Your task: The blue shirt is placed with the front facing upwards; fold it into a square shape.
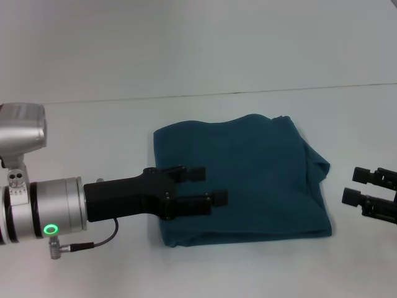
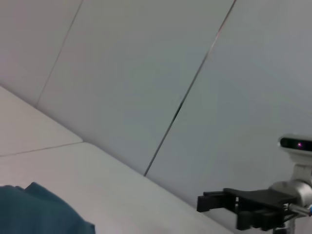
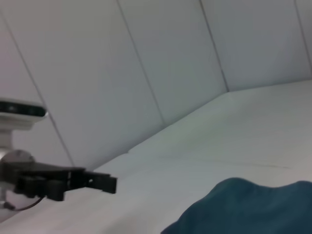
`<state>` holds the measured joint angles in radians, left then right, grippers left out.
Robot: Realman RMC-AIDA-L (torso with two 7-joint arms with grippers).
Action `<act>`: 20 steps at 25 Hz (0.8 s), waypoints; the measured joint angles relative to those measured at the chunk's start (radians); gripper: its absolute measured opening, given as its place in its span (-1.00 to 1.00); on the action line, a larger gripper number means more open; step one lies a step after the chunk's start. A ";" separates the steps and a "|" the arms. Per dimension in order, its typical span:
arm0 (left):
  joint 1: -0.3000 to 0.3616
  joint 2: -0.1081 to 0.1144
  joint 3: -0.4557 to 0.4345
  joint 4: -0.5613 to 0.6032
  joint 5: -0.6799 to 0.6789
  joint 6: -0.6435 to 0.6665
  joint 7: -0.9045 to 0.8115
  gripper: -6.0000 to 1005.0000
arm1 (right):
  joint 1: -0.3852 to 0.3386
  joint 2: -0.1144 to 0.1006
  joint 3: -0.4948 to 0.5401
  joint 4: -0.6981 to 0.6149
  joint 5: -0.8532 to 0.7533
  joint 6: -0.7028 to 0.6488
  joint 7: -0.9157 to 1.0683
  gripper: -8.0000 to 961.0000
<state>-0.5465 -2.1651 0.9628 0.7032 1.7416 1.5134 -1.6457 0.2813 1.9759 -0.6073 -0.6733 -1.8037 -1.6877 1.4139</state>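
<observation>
Reaching in from the left, the left gripper (image 1: 205, 186) hangs over the near-left part of the blue shirt (image 1: 254, 167), its jaws apart with nothing between them; whether its lower finger touches the cloth cannot be told. The blue shirt lies on the white surface (image 1: 93, 130) as a thick, roughly square bundle with its plain teal side up and no lettering showing, so the folding looks nearly or wholly done. Its left and near edges run fairly straight, while its right side bulges in loose rolled folds and its far edge is wavy. Just beyond that right side, clear of the cloth, the right gripper (image 1: 366, 188) waits with its jaws apart and empty. As a judgement, the shirt is soft, limp and light: it will sag and slide layer over layer if pulled, and offers no stiff part to push against. Any tidying would best pinch through all layers at a corner or along the bulging right edge, lifting little so the stack does not come undone.
</observation>
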 joint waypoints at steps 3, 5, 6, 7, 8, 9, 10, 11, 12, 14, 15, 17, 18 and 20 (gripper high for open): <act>-0.002 0.001 -0.001 0.003 0.016 -0.004 0.005 0.78 | 0.009 -0.002 -0.005 0.000 -0.023 -0.005 0.004 0.49; -0.005 0.001 0.001 0.004 0.031 -0.004 0.008 0.78 | 0.024 -0.002 -0.011 -0.001 -0.046 -0.007 0.005 0.58; -0.007 0.001 0.001 0.004 0.043 -0.004 0.008 0.78 | 0.034 -0.002 -0.012 -0.001 -0.064 -0.008 0.007 0.62; -0.009 0.001 0.001 0.004 0.055 -0.004 0.008 0.78 | 0.042 -0.002 -0.013 -0.001 -0.075 -0.009 0.010 0.66; -0.011 0.001 0.000 0.002 0.064 -0.004 0.008 0.78 | 0.055 -0.003 -0.013 -0.002 -0.091 -0.009 0.015 0.70; -0.012 0.001 -0.001 0.000 0.068 -0.005 0.008 0.78 | 0.064 -0.003 -0.013 -0.002 -0.100 -0.009 0.019 0.74; -0.013 0.001 -0.002 -0.002 0.070 -0.006 0.007 0.78 | 0.072 -0.003 -0.013 -0.003 -0.107 -0.009 0.022 0.78; -0.013 0.001 -0.002 -0.004 0.071 -0.006 0.006 0.78 | 0.079 -0.003 -0.013 -0.003 -0.113 -0.009 0.024 0.82; -0.012 0.001 -0.002 -0.004 0.071 -0.006 0.006 0.78 | 0.085 -0.003 -0.012 -0.003 -0.119 -0.009 0.025 0.84; -0.009 0.001 -0.002 -0.004 0.072 -0.005 0.004 0.78 | 0.094 -0.002 -0.008 -0.003 -0.126 -0.007 0.025 0.87; -0.008 0.001 -0.003 -0.005 0.072 -0.005 0.004 0.78 | 0.096 -0.002 -0.007 -0.003 -0.128 -0.007 0.025 0.88; -0.006 0.001 -0.003 -0.005 0.078 -0.005 0.004 0.77 | 0.098 -0.002 -0.005 -0.003 -0.129 -0.006 0.025 0.91; -0.005 0.001 -0.003 -0.006 0.083 -0.004 0.005 0.78 | 0.098 -0.002 -0.005 -0.003 -0.129 -0.006 0.025 0.91; -0.004 0.001 -0.003 -0.006 0.093 -0.004 0.007 0.78 | 0.098 -0.002 -0.004 -0.003 -0.129 -0.006 0.026 0.91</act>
<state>-0.5506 -2.1644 0.9600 0.6970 1.8348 1.5091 -1.6389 0.3796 1.9741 -0.6113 -0.6765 -1.9325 -1.6932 1.4400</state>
